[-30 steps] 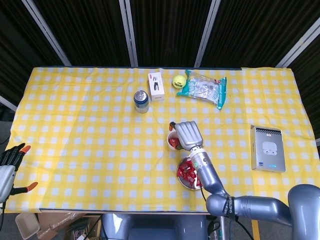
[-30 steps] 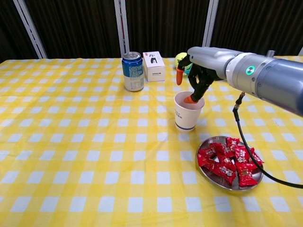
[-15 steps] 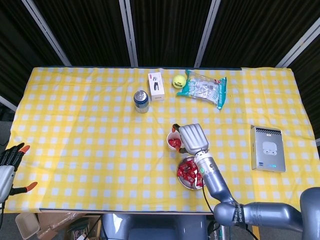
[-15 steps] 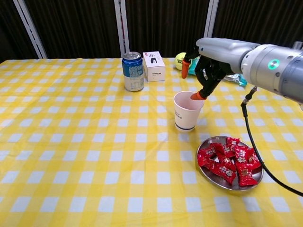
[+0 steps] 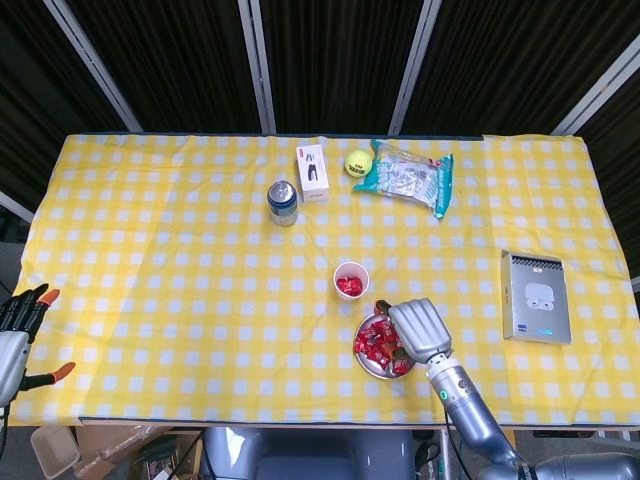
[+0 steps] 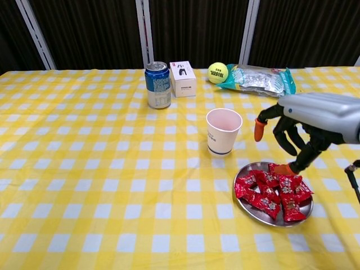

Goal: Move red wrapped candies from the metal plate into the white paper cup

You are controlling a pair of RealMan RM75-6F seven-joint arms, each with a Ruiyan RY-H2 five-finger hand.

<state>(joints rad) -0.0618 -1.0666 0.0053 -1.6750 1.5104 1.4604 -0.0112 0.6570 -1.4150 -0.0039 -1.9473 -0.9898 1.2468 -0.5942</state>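
The white paper cup [image 5: 349, 279] [image 6: 223, 131] stands upright mid-table, and the head view shows red candy inside it. Just right of it and nearer to me, the metal plate [image 5: 371, 369] [image 6: 264, 219] holds a heap of several red wrapped candies [image 5: 375, 343] [image 6: 270, 188]. My right hand [image 5: 418, 330] [image 6: 292, 132] hovers over the plate's far right side with its fingers spread, and one orange fingertip [image 6: 284, 167] is down at the top of the heap. I see nothing held in it. My left hand [image 5: 20, 325] hangs off the table's left edge with its fingers apart.
At the back stand a blue soda can [image 5: 282, 202] [image 6: 158, 85], a small white box [image 5: 313, 172] [image 6: 183, 79], a tennis ball [image 5: 358, 162] [image 6: 217, 72] and a snack bag [image 5: 408, 177] [image 6: 259, 80]. A silver device [image 5: 535, 296] lies at the right.
My right hand has left the cup's rim and swung right, toward me and down over the plate. The left hand has stayed put.
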